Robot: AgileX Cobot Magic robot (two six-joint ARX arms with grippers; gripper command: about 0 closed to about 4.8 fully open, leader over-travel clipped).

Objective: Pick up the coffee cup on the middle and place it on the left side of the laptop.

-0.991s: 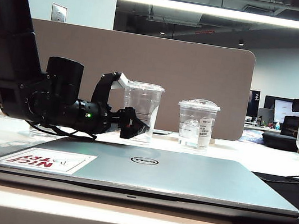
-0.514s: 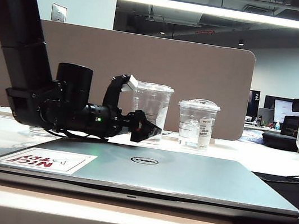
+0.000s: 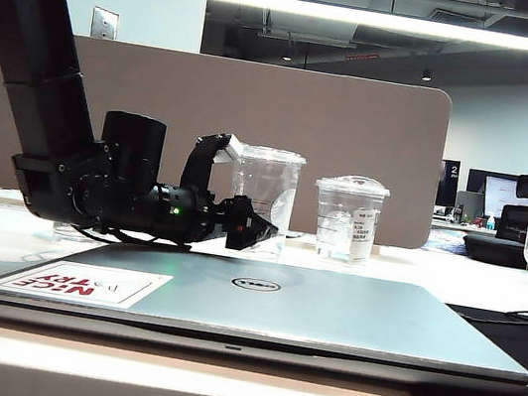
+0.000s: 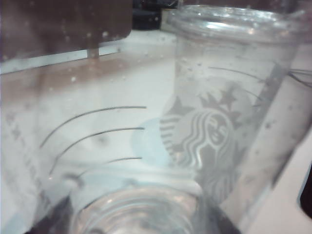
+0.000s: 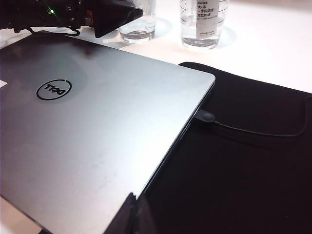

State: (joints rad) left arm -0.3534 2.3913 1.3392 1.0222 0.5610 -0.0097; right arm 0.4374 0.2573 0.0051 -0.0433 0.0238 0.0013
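The left hand reaches level behind the laptop, its fingers apart on either side of the coffee cup, which stands on the table. The right hand hangs over the laptop's near edge; its fingers are together.

The exterior camera faced my laptop low from its front edge; my right wrist camera looked down over its lid; my left pressed against the coffee cup behind it.
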